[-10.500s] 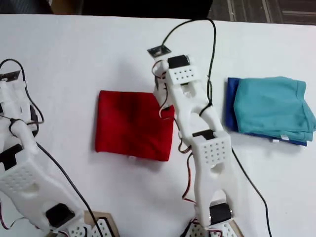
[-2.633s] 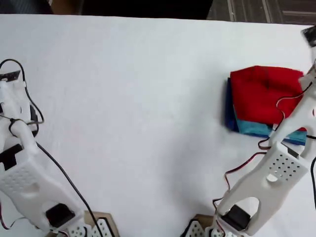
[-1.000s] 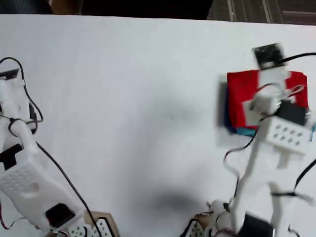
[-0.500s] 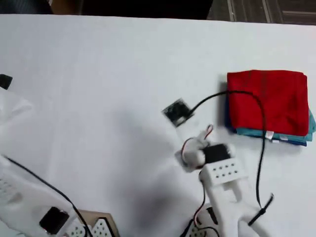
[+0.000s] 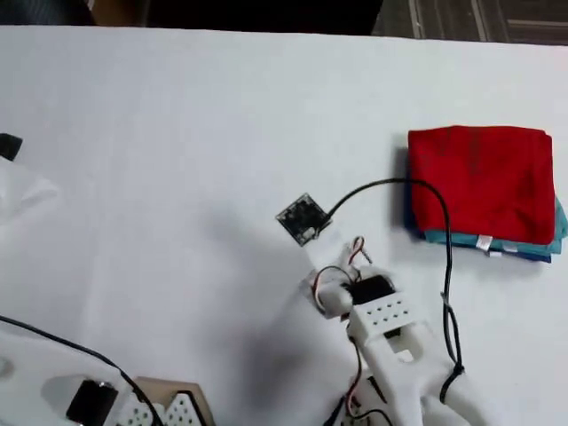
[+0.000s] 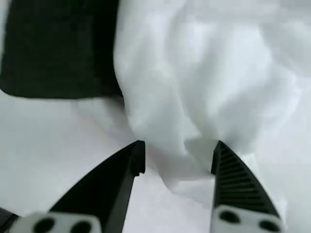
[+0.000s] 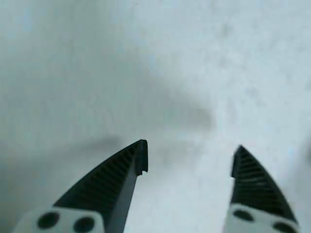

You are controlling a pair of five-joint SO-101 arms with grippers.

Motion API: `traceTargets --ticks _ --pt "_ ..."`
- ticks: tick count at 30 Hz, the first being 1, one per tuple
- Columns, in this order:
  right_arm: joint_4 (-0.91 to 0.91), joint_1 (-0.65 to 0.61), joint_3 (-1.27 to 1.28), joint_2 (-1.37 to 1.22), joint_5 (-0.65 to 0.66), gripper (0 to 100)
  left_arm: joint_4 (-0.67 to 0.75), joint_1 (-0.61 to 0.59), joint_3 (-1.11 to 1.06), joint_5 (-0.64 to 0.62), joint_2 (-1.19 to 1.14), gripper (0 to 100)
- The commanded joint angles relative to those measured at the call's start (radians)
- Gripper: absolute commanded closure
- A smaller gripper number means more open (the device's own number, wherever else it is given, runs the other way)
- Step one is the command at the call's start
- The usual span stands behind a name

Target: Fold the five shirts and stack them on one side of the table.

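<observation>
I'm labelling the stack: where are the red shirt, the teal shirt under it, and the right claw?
Folded red cloth shirt (image 5: 479, 182): high view, middle of its top face.
Folded teal cloth shirt (image 5: 453, 236): high view, strip showing under the red one.
Right claw (image 7: 191, 145): right wrist view, midway between fingertips.

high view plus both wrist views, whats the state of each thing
red shirt: folded, top of the stack
teal shirt: folded, under the red one
blue shirt: folded, bottom of the stack
white cloth: rumpled, not folded
left gripper: open, over the white cloth
right gripper: open, over bare table
</observation>
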State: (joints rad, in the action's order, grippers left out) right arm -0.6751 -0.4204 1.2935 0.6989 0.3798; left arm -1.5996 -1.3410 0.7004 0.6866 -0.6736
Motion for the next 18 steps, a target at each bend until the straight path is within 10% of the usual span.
traceTargets --ticks 1,18 --pt "0.036 -0.007 -0.005 -0.024 -0.006 61.5 -0.048 -0.014 0.038 0.009 0.006 76" --pt "0.036 0.076 -0.005 -0.024 -0.002 64.3 -0.158 0.000 0.047 0.014 -0.040 76"
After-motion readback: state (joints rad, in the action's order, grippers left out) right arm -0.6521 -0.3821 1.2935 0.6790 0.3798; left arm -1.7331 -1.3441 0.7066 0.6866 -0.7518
